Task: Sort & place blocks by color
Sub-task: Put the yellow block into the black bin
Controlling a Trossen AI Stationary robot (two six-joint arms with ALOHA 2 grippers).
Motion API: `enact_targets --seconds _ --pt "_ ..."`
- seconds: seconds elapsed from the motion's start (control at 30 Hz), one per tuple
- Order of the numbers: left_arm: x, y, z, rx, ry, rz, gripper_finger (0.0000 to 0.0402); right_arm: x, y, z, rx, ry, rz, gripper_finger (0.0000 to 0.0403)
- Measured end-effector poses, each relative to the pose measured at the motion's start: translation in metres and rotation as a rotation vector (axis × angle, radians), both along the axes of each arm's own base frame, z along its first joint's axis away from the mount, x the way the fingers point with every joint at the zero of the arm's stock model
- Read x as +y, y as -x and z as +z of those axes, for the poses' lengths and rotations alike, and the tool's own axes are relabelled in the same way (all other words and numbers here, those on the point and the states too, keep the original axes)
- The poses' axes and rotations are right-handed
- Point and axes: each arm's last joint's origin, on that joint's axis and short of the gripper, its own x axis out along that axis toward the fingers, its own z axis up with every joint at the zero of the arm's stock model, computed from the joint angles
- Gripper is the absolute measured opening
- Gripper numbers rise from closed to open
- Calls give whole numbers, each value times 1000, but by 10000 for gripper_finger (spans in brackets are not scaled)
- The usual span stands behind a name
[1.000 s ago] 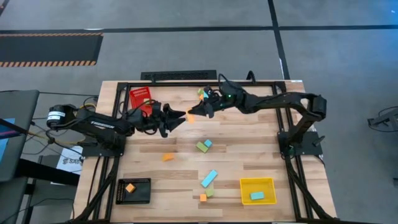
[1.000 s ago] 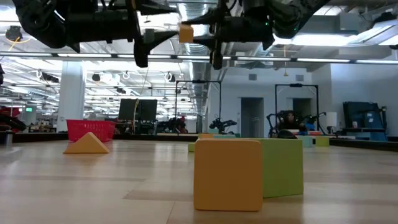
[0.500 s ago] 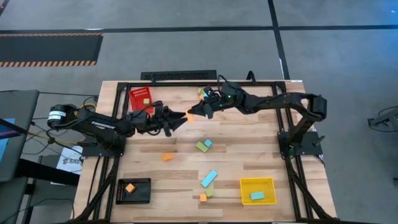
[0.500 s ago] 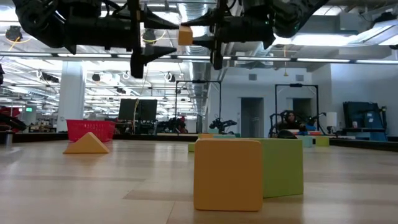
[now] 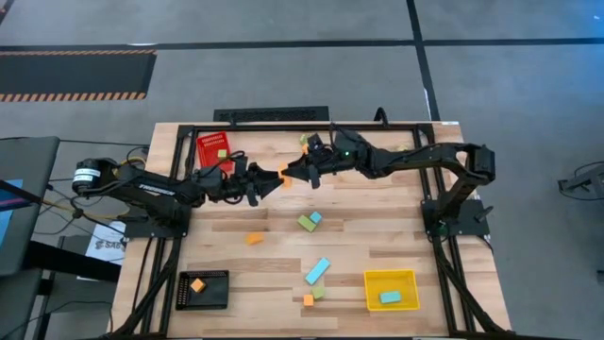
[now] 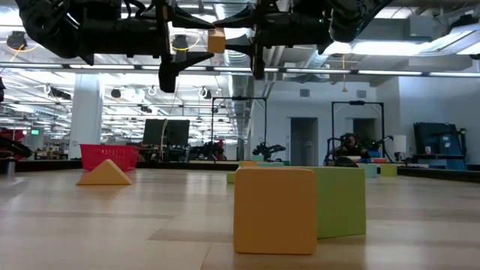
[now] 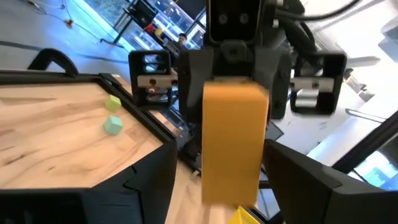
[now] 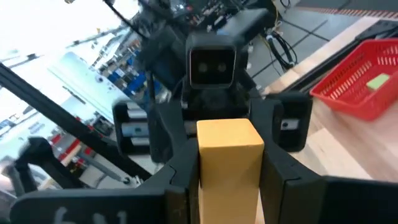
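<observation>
An orange block (image 5: pixel 283 176) hangs in mid-air above the far middle of the table, high up in the low view (image 6: pixel 217 40). My right gripper (image 5: pixel 291 174) is shut on it, reaching in from the table's right. My left gripper (image 5: pixel 274 178) faces it from the table's left and is open. In the left wrist view its two fingers (image 7: pixel 146 177) stand either side of the block (image 7: pixel 233 143); whether they touch it I cannot tell. More orange, green and cyan blocks lie flat on the table. My right gripper (image 8: pixel 227 155) pinches the orange block between its two fingers, one on each side face (image 8: pixel 205 168). The fingers come in about level from the table's right. The block is lifted clear of the table, and its free end (image 7: pixel 231 180) sticks out toward my left gripper.
The red bin (image 5: pixel 213 140) holds a green block, the black bin (image 5: pixel 203 300) an orange one, the yellow bin (image 5: pixel 391 277) a cyan one. Loose blocks: orange (image 5: pixel 255 238), a green and cyan pair (image 5: pixel 308 221), a cyan bar (image 5: pixel 317 271), and two (image 5: pixel 312 297) near the front.
My right gripper has carried the orange block a little toward the table's left. My left gripper has barely moved, and its open fingers now flank the block's free end. The block has stayed lifted.
</observation>
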Motion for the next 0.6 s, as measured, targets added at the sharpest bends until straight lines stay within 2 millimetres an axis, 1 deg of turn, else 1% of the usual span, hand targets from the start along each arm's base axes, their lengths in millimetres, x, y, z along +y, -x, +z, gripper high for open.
enact_targets --seconds 0.17,0.23,0.33,0.5,0.6 --pt "-1 0 0 3 6 -40 223 7 -2 0 -3 28 -31 113" --pt "-2 0 0 3 6 -55 215 7 -2 1 -13 33 -48 113" --pt "-2 0 0 -2 3 -73 190 6 -2 2 -26 34 -51 113" --pt "-2 0 0 0 -2 -73 133 7 -2 2 -23 23 -49 113" --pt "-2 0 0 0 -12 -69 112 8 -2 2 -22 6 -43 113"
